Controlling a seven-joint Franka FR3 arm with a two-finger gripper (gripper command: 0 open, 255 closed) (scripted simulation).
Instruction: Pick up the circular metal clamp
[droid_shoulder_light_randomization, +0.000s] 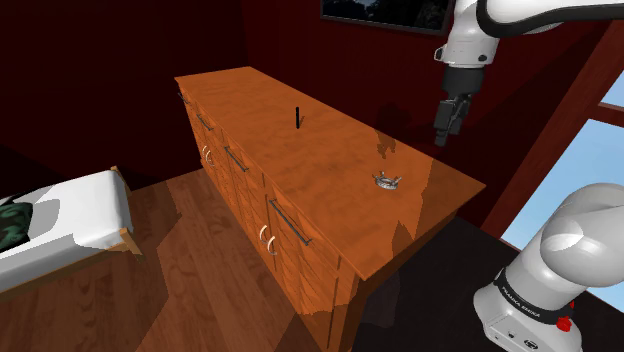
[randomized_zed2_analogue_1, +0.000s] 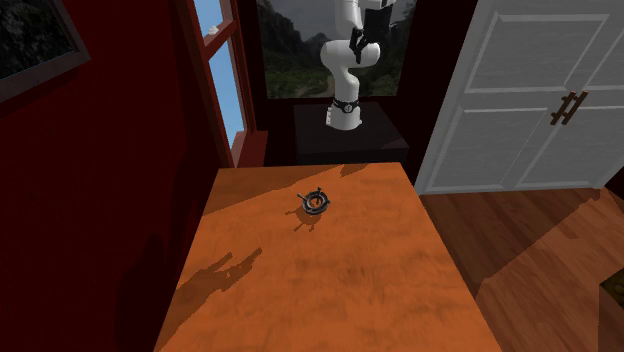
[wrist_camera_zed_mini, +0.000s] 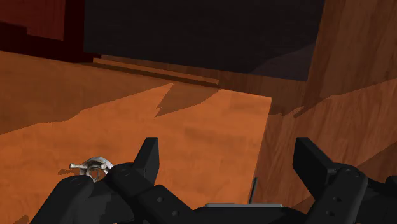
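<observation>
The circular clamp (droid_shoulder_light_randomization: 388, 181), a grey metal ring with small projecting lugs, lies flat on the top of an orange wooden dresser (droid_shoulder_light_randomization: 300, 160). It sits close to the end edge of the top nearest the stand (randomized_zed2_analogue_1: 345, 140), and about midway between the edge along the red wall (randomized_zed2_analogue_1: 120, 150) and the edge above the drawers. In the second exterior view the clamp (randomized_zed2_analogue_1: 315, 202) touches only the dresser top (randomized_zed2_analogue_1: 330, 270).

The gripper (droid_shoulder_light_randomization: 447, 118) hangs well above the dresser, near the end edge by the stand and to the shoulder view's right of the clamp. It touches nothing. In the wrist view the gripper (wrist_camera_zed_mini: 231, 162) has its fingers (wrist_camera_zed_mini: 147, 159) spread wide apart with bare dresser top (wrist_camera_zed_mini: 191, 127) between them. The clamp (wrist_camera_zed_mini: 92, 167) lies outside the gap, beside one finger and partly hidden by the hand.

Surrounding items:
- A thin black rod (droid_shoulder_light_randomization: 298, 116) stands upright on the dresser top, well apart from the clamp, toward the opposite end.
- A bed (droid_shoulder_light_randomization: 60, 220) stands on the wood floor (droid_shoulder_light_randomization: 180, 260) beyond the drawer side.
- A white door (randomized_zed2_analogue_1: 540, 90) is at the second exterior view's right.
- A window (randomized_zed2_analogue_1: 220, 60) is set in the red wall.
- The arm (randomized_zed2_analogue_1: 345, 60) rises from the stand beyond the end edge.
</observation>
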